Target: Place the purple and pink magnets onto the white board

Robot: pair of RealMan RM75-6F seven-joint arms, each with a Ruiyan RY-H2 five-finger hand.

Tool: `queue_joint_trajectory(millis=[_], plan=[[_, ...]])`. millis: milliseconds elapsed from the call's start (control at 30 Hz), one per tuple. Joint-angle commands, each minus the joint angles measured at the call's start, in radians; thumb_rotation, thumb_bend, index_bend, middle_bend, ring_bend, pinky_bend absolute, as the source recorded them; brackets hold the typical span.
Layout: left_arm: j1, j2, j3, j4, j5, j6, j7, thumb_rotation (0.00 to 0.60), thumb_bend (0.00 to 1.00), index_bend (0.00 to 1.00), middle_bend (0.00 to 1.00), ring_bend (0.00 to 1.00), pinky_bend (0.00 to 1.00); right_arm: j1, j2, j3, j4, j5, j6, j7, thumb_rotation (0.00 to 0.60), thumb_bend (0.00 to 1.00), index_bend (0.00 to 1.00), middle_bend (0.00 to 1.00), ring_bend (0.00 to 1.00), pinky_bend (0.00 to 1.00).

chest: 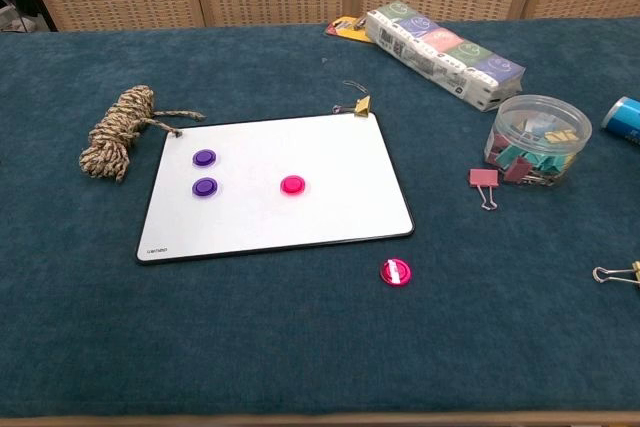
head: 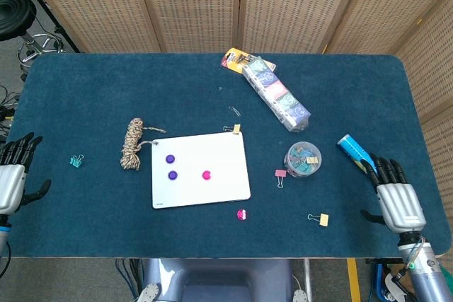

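Two purple magnets (chest: pixel 204 173) sit on the white board (chest: pixel 340 197), left part, one just far of the other. One pink magnet (chest: pixel 292 185) is on the board too, near its middle. A second pink magnet (chest: pixel 395 272) lies off the board on the blue table (chest: pixel 300 347), just near of the board's near-right corner, lying face-up or tilted, can't tell which. That one looks like what's left of the job.

Your left hand (head: pixel 10 178) is at the left table edge, fingers spread, holding nothing. Your right hand (head: pixel 398 199) is at the near-right edge, fingers also apart, empty. Neither shows in the chest view.

What the next move turns on: the loose pink magnet lies to the left of your right hand and slightly toward the near edge, well apart from it. From your left hand it's further still, across the whole board. So the right hand looks the better pick. It's a round disc, no long axis to line up with.

On the way, a yellow binder clip (head: pixel 319 218) lies between your right hand and the magnet, and a pink clip (head: pixel 280 175) lies just far of that line, so you'd probably want to pass above them. Carry is short: up-left onto the board's right half, which is bare.
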Motion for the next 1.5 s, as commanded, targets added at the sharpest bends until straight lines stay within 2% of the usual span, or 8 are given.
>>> queue_joint_trajectory(millis=[33,267,533,767,1100,1300,1500], plan=[[0.027,0.023,-0.006,-0.037,-0.029,0.007,0.021,0.6,0.31,0.0,0.0,0.0,0.0,0.076,0.002,-0.008,-0.047,-0.045,-0.102,-0.009,0.6,0.0,0.0,0.0,0.0,0.0],[0.054,0.057,-0.023,-0.078,-0.036,0.012,0.012,0.6,0.31,0.0,0.0,0.0,0.0,0.188,-0.026,-0.013,-0.095,-0.059,-0.264,0.026,0.6,0.0,0.1,0.0,0.0,0.0],[0.06,0.07,-0.037,-0.081,-0.042,-0.019,0.008,0.6,0.31,0.0,0.0,0.0,0.0,0.301,-0.122,0.004,-0.13,-0.042,-0.389,-0.013,0.6,0.0,0.19,0.0,0.0,0.0],[0.072,0.074,-0.048,-0.085,-0.033,-0.018,0.003,0.6,0.31,0.0,0.0,0.0,0.0,0.391,-0.258,0.044,-0.088,0.087,-0.472,-0.091,0.6,0.0,0.27,0.0,0.0,0.02],[0.083,0.086,-0.06,-0.084,-0.021,-0.032,-0.025,0.6,0.31,0.0,0.0,0.0,0.0,0.444,-0.418,0.034,-0.039,0.206,-0.443,-0.241,0.6,0.0,0.32,0.0,0.0,0.02],[0.087,0.091,-0.065,-0.083,-0.017,-0.038,-0.036,0.6,0.31,0.0,0.0,0.0,0.0,0.463,-0.467,0.037,-0.013,0.244,-0.425,-0.279,0.6,0.09,0.36,0.0,0.0,0.02],[0.09,0.094,-0.069,-0.083,-0.013,-0.048,-0.042,0.6,0.31,0.0,0.0,0.0,0.0,0.469,-0.495,0.013,0.018,0.245,-0.388,-0.327,0.6,0.1,0.36,0.0,0.0,0.02]])
